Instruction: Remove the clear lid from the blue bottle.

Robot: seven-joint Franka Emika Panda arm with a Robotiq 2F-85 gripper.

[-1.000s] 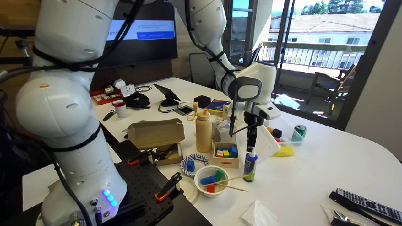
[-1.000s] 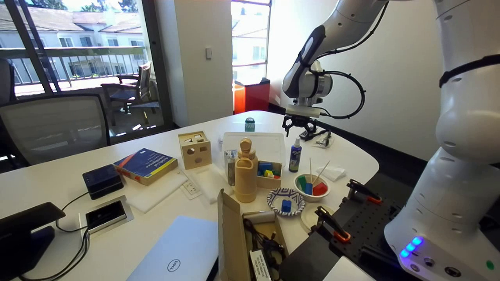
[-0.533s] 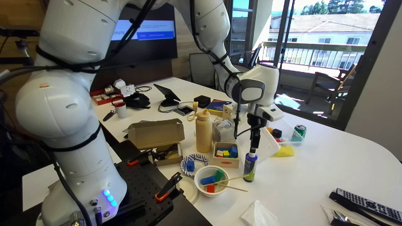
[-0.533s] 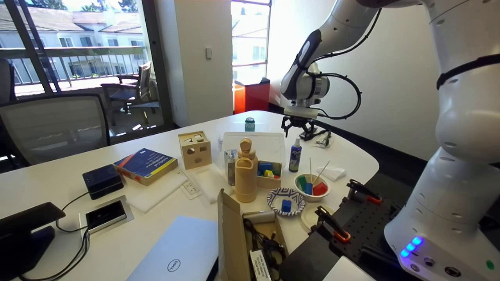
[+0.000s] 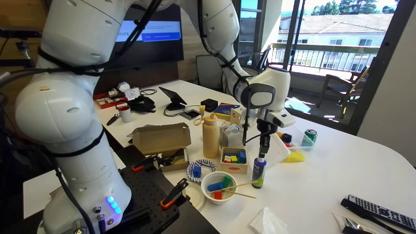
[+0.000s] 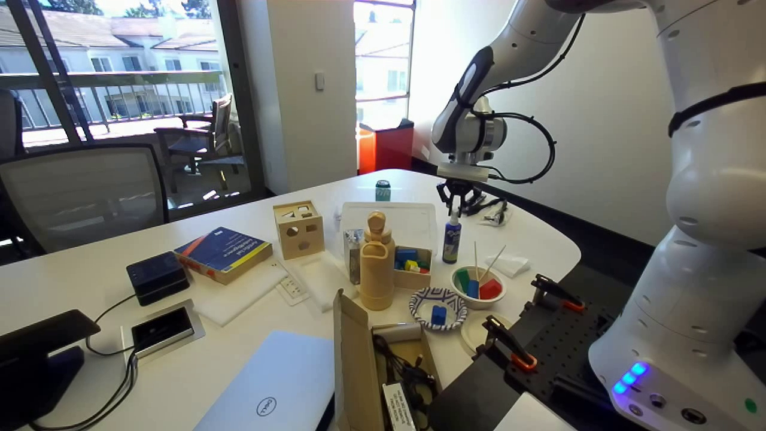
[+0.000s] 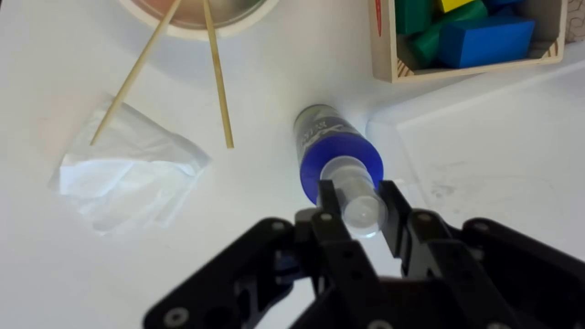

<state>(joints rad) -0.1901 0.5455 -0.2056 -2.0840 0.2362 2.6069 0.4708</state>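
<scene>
Wrist view — claw (image 7: 358, 193) nearly closed, snug on the clear lid (image 7: 364, 213).

From my station I see the white table (image 5: 312, 191) rounding off near a dark window frame (image 5: 386, 44); outside, a wooden armchair (image 6: 191, 145) stands by a balcony railing (image 5: 328, 48) — strong daylight on the houses (image 5: 331, 26) beyond. A dark screen (image 5: 159, 52), partly lit blue, fronts a wood-panelled wall (image 5: 189, 45). In an exterior view I get a plain white wall (image 6: 604, 120), a narrow window (image 6: 382, 78) and a mesh-backed chair (image 6: 90, 191).

Table (image 5: 312, 185) bare between remote (image 5: 383, 212) and blue bottle (image 5: 259, 173); sticks (image 7: 218, 75), bowl (image 5: 219, 201) and wooden box (image 5: 234, 168) obstruct the opposite side
</scene>
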